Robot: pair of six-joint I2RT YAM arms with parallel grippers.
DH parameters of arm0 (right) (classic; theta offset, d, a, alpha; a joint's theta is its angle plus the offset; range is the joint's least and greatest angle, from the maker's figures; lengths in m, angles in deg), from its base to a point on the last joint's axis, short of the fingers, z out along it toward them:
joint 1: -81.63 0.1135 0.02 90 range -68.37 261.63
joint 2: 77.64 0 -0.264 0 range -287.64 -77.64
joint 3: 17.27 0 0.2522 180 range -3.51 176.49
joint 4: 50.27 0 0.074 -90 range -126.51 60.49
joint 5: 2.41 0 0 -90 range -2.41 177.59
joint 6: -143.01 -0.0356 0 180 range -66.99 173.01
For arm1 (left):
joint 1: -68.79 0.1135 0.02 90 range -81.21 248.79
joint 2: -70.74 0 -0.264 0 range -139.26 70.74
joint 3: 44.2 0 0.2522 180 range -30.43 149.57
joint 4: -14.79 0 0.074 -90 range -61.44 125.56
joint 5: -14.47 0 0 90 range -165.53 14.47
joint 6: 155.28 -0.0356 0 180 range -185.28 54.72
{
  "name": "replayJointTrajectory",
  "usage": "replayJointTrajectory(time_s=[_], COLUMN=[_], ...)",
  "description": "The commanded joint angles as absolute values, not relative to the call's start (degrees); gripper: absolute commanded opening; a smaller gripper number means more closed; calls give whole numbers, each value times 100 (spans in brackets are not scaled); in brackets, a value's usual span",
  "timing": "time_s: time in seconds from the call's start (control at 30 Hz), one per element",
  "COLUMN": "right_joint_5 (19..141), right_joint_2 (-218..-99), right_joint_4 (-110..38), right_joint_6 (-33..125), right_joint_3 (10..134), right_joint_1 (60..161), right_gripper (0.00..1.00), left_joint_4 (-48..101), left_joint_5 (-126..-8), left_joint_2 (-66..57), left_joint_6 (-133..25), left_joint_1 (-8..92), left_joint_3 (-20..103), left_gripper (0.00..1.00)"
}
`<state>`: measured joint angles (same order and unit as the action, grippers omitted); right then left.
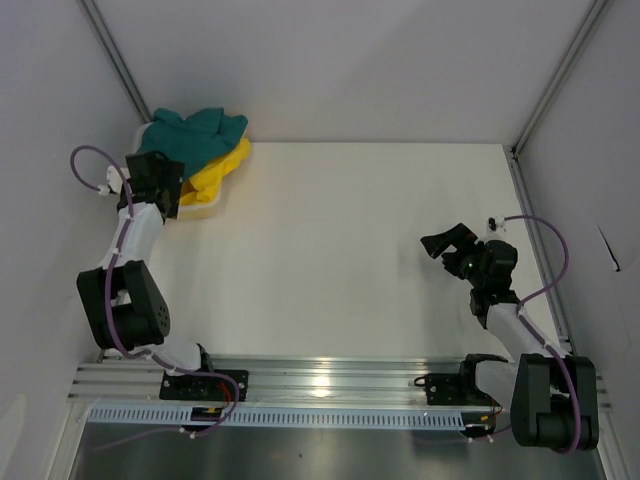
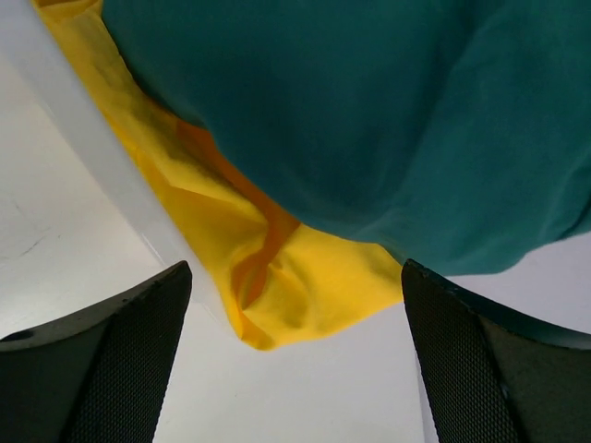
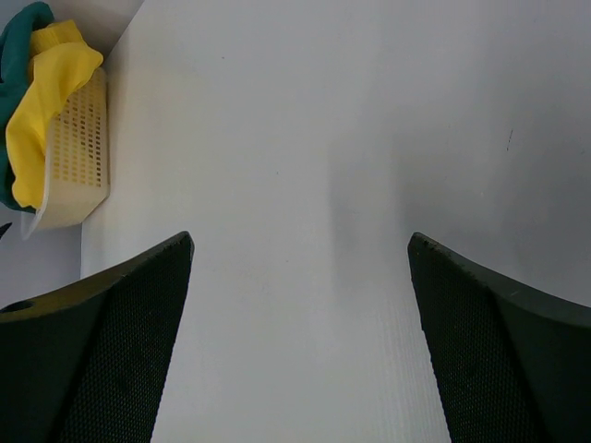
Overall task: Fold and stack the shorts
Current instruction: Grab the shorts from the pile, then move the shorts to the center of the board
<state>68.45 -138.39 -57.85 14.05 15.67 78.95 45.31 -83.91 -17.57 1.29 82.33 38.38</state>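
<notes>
The white table (image 1: 350,260) carries a white plastic mesh basket (image 3: 78,157) in its far-left corner, with the soft dark teal-green shorts (image 1: 195,130) heaped over the bright yellow shorts (image 1: 222,172). The left gripper (image 2: 295,360) hangs spread just before the drooping yellow fold; better to reach higher and pinch the teal cloth first, as it lies on top. The right gripper (image 3: 300,351) waits spread over bare table.

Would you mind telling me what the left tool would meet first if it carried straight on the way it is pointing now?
Most likely the yellow shorts hanging over the basket rim, straight ahead between the open left tool. The teal shorts lie above them. Depth is hard to judge.
</notes>
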Motion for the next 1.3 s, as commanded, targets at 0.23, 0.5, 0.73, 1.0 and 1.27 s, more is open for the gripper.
replayJointTrajectory(time_s=[0.23,0.5,0.73,1.0,1.27], right_joint_5=[6808,6773,6694,6597,6588], right_joint_2=[-13750,-13741,-13837,-13907,-13899], right_joint_4=[-5909,-5962,-6041,-6120,-6094], right_joint_6=[1460,1460,1434,1443,1460], right_joint_3=[1662,1653,1635,1662,1670], right_joint_1=[7926,7934,7934,7952,7961], right_gripper=[99,100,99,99,99], left_joint_4=[3999,3261,2891,2274,2750], left_joint_5=[-8659,-9029,-8933,-8536,-8476], left_joint_2=[-2681,-2445,-1505,137,1536], left_joint_6=[170,-515,-911,-1429,-1580], left_joint_1=[8312,8347,8268,7435,6029], left_joint_3=[4787,4806,4638,4856,5306], left_gripper=[68,0,0,0,0])
